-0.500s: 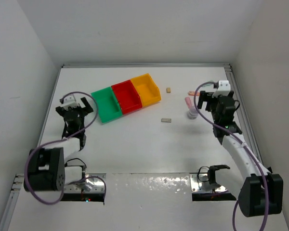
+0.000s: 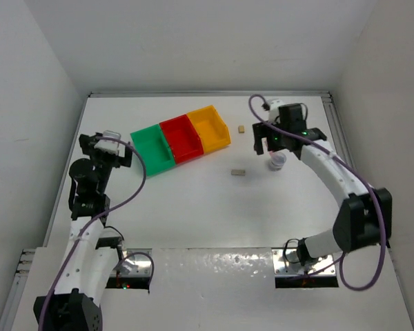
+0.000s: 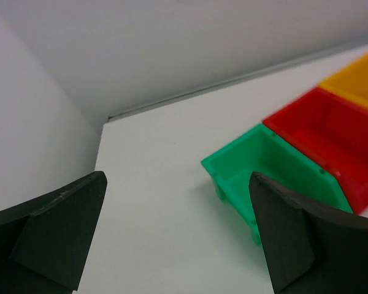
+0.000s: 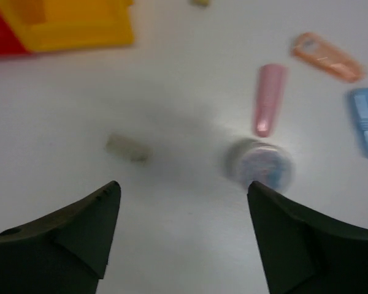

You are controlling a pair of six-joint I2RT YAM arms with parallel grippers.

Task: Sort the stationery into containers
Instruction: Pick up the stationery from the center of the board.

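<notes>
Stationery (image 2: 276,163) lies loose on the table (image 2: 193,214), at about 2 o'clock from its middle. By my reading the sorting has hardly begun. No piece shows inside the green bin (image 2: 152,149), the red bin (image 2: 180,140) or the orange-yellow bin (image 2: 211,127), which stand in a row at about 11 o'clock.

In the right wrist view the grey roll (image 4: 259,165) sits at 6 o'clock of the pink piece (image 4: 268,98), just beside its tip. The orange piece (image 4: 328,56) and blue piece (image 4: 364,120) lie out at 2 o'clock, and one tan block (image 4: 127,147) lies at 10 o'clock. A second tan block (image 2: 241,129) sits near the orange-yellow bin. All of these are left to bin.

The right gripper (image 4: 181,236) hovers above the roll and tan block, fingers spread wide, pinching nothing. The left gripper (image 3: 178,239), at 9 o'clock beside the green bin, is likewise spread and empty.
</notes>
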